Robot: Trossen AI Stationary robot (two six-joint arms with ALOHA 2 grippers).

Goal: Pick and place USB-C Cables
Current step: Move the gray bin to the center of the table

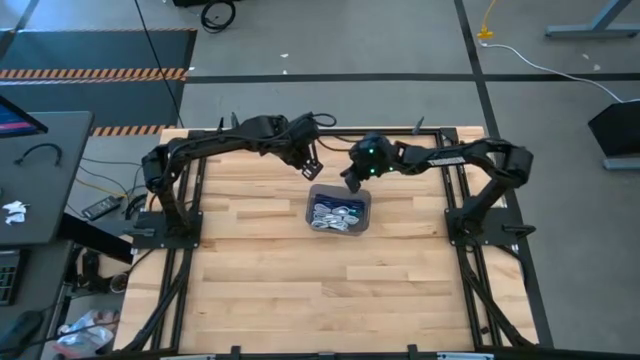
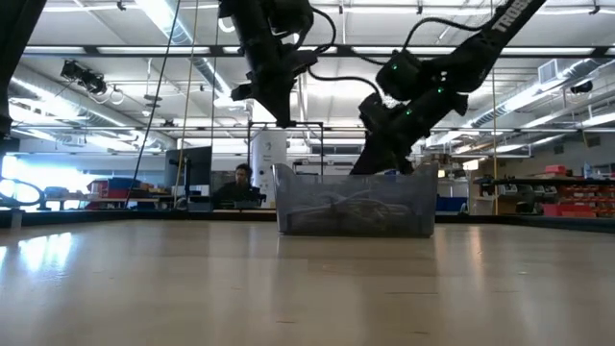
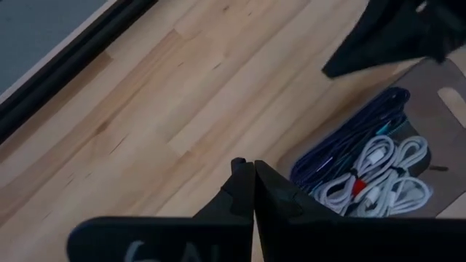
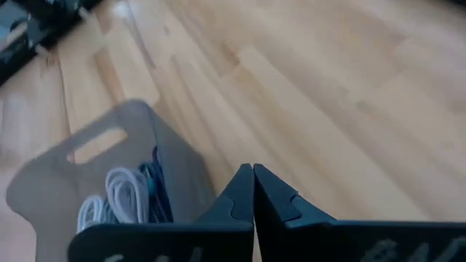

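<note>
The USB-C Cables (image 1: 335,216) lay heaped in the tray (image 1: 363,196) near the bench's far edge. My left gripper (image 1: 312,168) and right gripper (image 1: 352,185) hung above it, fingers together, holding nothing. Risk: descending closed would push the coils aside or shift the tray.

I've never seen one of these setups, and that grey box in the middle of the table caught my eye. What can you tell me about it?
The tray is a small rectangular bin of grey, see-through plastic with upright walls and a slot handle cut into an end wall. It sits flat on the wooden table, near the middle, toward the far edge. Inside lie coiled cables, white and dark blue-purple, one bundle with a red tip. Nothing grips it; the right gripper hangs shut over its far right corner.
</note>
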